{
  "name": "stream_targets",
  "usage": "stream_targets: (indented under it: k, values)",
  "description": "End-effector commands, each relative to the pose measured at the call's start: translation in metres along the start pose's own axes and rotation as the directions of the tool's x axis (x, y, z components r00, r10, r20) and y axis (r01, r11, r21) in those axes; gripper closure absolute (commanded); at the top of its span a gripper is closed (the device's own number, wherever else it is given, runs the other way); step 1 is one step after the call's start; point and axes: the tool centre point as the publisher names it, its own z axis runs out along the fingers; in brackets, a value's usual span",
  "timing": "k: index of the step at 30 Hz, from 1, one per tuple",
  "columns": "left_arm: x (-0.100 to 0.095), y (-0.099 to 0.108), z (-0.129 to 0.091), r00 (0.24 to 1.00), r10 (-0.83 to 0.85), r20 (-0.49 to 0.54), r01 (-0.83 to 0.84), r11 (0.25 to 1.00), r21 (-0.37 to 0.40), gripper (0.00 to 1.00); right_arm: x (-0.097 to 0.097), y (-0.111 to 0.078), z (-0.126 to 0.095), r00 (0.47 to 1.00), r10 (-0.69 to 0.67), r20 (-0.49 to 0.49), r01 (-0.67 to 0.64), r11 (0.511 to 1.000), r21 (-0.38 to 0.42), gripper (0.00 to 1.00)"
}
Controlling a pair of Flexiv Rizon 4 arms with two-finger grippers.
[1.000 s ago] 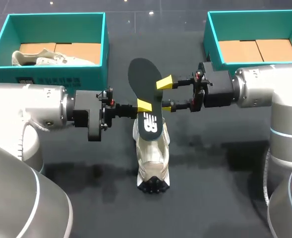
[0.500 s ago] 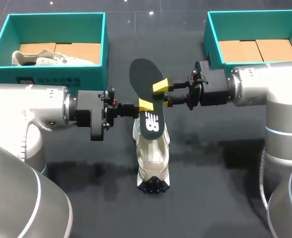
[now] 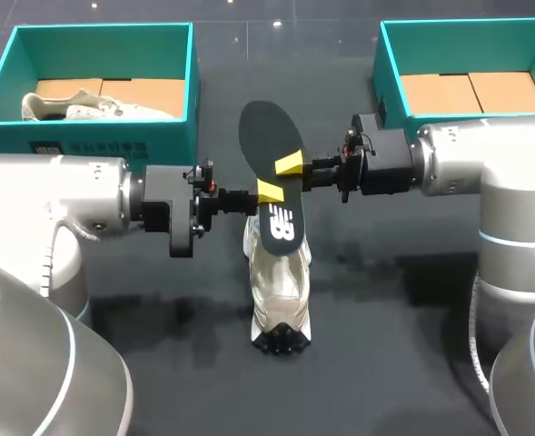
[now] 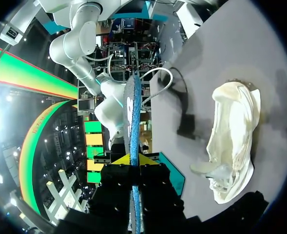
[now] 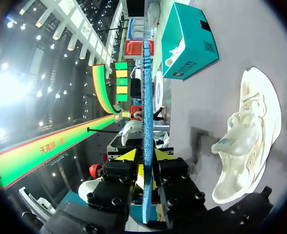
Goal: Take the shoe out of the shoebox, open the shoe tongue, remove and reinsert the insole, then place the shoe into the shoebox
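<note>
A black insole [image 3: 265, 136] is held up over the table's middle, above a cream shoe [image 3: 279, 282] that lies with its toe toward the back. My left gripper [image 3: 269, 193] is shut on the insole's near half from the left. My right gripper [image 3: 290, 165] comes in from the right, closing on the insole's edge a little farther back. In the left wrist view the insole [image 4: 132, 107] stands edge-on between the gripper [image 4: 133, 159] tips, the shoe [image 4: 231, 141] beside it. The right wrist view shows the insole [image 5: 146, 87] between the gripper [image 5: 146, 155] tips, with the shoe [image 5: 250, 136] below.
A teal shoebox [image 3: 113, 136] at the back left holds a second cream shoe [image 3: 76, 106]. Another teal shoebox [image 3: 390, 100] sits at the back right with only cardboard inside. The left box [image 5: 192, 39] also shows in the right wrist view.
My right gripper has moved left onto the insole and its fingers are closing on the edge. The left gripper has kept its hold, and the insole has shifted slightly.
</note>
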Motion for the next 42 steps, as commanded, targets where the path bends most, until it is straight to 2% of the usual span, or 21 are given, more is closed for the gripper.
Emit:
stream_targets:
  k: [1, 8, 11, 14, 17, 20, 24, 31, 32, 33, 34, 39, 42]
  values:
    - [0.001, -0.002, 0.001, 1.0, 0.002, 0.004, -0.002, 1.0, -0.003, 1.0, -0.002, 0.0, 0.005, 1.0, 0.001, -0.001, -0.001, 1.0, 0.001, 0.91]
    - [0.002, -0.003, 0.001, 1.0, 0.0, 0.007, 0.0, 1.0, -0.007, 1.0, -0.002, 0.0, 0.005, 1.0, 0.001, -0.007, -0.001, 1.0, -0.002, 0.91]
    - [0.002, -0.004, 0.0, 1.0, -0.001, 0.01, 0.001, 1.0, -0.011, 1.0, -0.003, 0.0, 0.006, 1.0, 0.002, -0.008, -0.002, 1.0, 0.0, 0.87]
    - [0.001, -0.004, 0.0, 1.0, -0.001, 0.013, 0.001, 1.0, -0.016, 1.0, -0.003, 0.0, 0.006, 1.0, 0.004, -0.009, -0.003, 1.0, 0.001, 0.78]
    - [0.001, -0.004, -0.001, 1.0, 0.001, 0.015, -0.001, 1.0, -0.022, 1.0, -0.003, 0.0, 0.007, 1.0, 0.005, -0.01, -0.005, 1.0, 0.0, 0.76]
    - [0.0, -0.004, -0.001, 1.0, 0.003, 0.018, -0.002, 1.0, -0.028, 1.0, -0.003, -0.001, 0.007, 1.0, 0.007, -0.011, -0.007, 1.0, -0.001, 0.81]
    - [0.0, -0.004, -0.001, 1.0, 0.002, 0.018, -0.001, 0.999, -0.035, 1.0, -0.005, -0.002, 0.008, 1.0, 0.01, -0.015, -0.01, 1.0, -0.001, 1.0]
    - [0.0, -0.005, -0.001, 1.0, -0.011, 0.015, 0.012, 0.999, -0.045, 1.0, -0.006, -0.002, 0.009, 1.0, 0.016, -0.02, -0.016, 1.0, -0.001, 1.0]
    - [-0.001, -0.005, -0.003, 1.0, -0.014, 0.014, 0.015, 0.999, -0.045, 0.88, -0.006, -0.002, 0.009, 1.0, 0.016, -0.02, -0.016, 1.0, -0.001, 1.0]
    - [-0.002, -0.006, -0.004, 1.0, -0.015, 0.014, 0.016, 0.999, -0.045, 0.48, -0.006, -0.003, 0.008, 1.0, 0.016, -0.02, -0.016, 1.0, -0.002, 1.0]
    - [-0.004, -0.007, -0.007, 1.0, -0.023, 0.014, 0.024, 0.999, -0.047, 0.0, -0.006, -0.003, 0.008, 1.0, 0.016, -0.019, -0.016, 1.0, -0.003, 1.0]
    - [-0.018, -0.005, -0.034, 0.999, -0.038, -0.019, 0.037, 0.998, -0.046, 0.0, -0.01, -0.005, 0.005, 1.0, 0.02, -0.02, -0.021, 1.0, -0.018, 1.0]
    - [-0.024, -0.002, -0.051, 0.993, -0.033, -0.11, 0.029, 0.999, -0.035, 0.0, -0.013, -0.008, 0.004, 0.999, 0.027, -0.021, -0.028, 0.999, -0.027, 1.0]
